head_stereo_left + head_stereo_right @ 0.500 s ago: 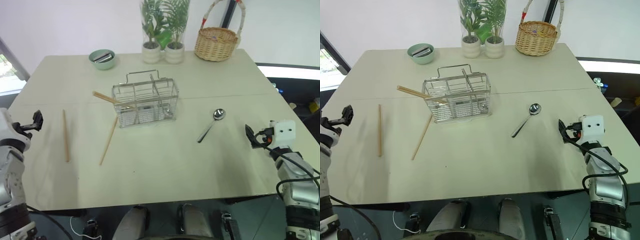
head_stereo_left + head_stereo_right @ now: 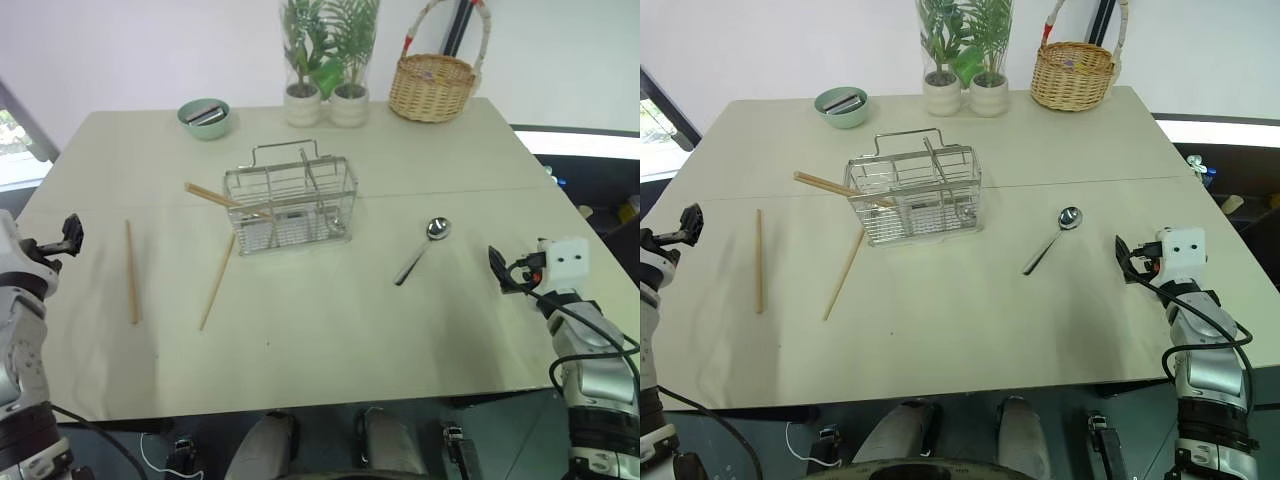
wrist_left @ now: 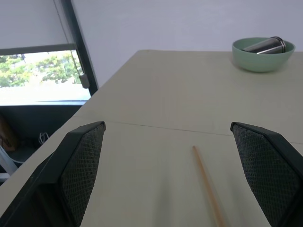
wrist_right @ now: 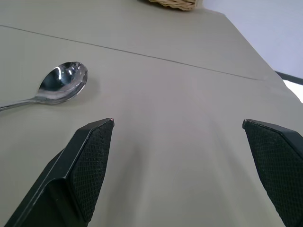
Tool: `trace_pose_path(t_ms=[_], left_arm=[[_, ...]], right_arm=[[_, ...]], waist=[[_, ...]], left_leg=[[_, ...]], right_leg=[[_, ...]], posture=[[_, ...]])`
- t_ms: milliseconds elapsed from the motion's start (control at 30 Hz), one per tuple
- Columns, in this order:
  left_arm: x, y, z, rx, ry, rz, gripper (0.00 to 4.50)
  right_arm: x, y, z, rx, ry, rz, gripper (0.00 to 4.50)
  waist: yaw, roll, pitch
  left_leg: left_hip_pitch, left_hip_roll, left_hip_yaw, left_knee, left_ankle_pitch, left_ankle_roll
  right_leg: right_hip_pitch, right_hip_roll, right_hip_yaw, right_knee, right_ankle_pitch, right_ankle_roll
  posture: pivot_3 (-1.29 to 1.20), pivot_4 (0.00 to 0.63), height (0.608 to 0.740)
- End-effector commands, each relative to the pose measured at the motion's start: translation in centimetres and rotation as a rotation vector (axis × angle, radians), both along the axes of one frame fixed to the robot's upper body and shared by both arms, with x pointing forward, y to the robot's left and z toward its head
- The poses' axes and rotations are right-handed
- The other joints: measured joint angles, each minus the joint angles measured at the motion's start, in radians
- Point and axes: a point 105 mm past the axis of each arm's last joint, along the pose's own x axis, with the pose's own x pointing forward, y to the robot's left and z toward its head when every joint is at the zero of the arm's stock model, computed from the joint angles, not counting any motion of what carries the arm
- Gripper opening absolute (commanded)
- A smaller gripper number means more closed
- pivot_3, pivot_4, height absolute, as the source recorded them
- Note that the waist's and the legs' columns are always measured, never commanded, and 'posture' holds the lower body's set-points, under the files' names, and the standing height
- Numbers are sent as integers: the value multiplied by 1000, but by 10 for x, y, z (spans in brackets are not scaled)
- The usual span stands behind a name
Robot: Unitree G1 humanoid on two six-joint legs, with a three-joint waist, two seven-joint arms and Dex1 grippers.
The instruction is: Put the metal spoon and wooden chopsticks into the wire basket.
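With both sets of fingers wide and empty, I'd bring my right gripper point(image 2: 1123, 262) low onto the metal spoon point(image 2: 1052, 236) lying right of the wire basket point(image 2: 915, 195), pinching its thin handle squarely.

No legible text or labels

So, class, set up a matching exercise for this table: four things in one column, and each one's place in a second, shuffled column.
Things:
1. metal spoon
2. green bowl
3. wicker basket
4. wire basket

Places:
A. far edge, right of the plants
B. middle of the table, a chopstick poking out of it
C. far edge, left of the plants
D. flat on the table, nearest the right gripper

Pairs: 1-D, 2-C, 3-A, 4-B
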Motion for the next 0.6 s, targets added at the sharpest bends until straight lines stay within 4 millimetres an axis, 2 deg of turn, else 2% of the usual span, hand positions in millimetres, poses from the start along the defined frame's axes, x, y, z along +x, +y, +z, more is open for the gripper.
trace_pose_path(t_ms=[33,200,267,433,500,600], left_arm=[[-6,6,18,34,-54,25,4500],[-8,8,23,18,-70,16,4500],[-4,-3,34,1,-85,-74,4500],[-2,-62,66,40,-99,-454,4500],[-9,-90,67,61,-53,-632,4500],[-25,-131,57,120,70,-885,4500]], right_arm=[[5,0,20,-28,-62,14,4480],[11,-1,30,-54,-76,32,4480],[16,0,37,-77,-75,63,4480],[36,16,64,-230,-61,253,4480],[41,28,74,-312,-40,379,4480],[41,51,84,-448,-4,608,4480]], waist=[[0,0,0],[0,0,0],[0,0,0],[-3,1,2],[-6,2,3],[-11,4,4]], left_leg=[[0,0,0,0,0,0],[0,0,0,0,0,0],[0,0,0,0,0,0],[0,0,1,1,0,0],[0,0,1,1,0,0],[0,0,2,-2,0,0]], right_leg=[[0,0,0,0,0,0],[0,0,0,0,0,0],[0,0,0,0,0,0],[0,0,0,0,0,0],[0,-1,0,0,0,0],[0,-1,0,-1,0,0]], posture=[[0,150,704],[0,150,704],[0,150,704],[0,150,704],[0,150,704],[0,150,704]])
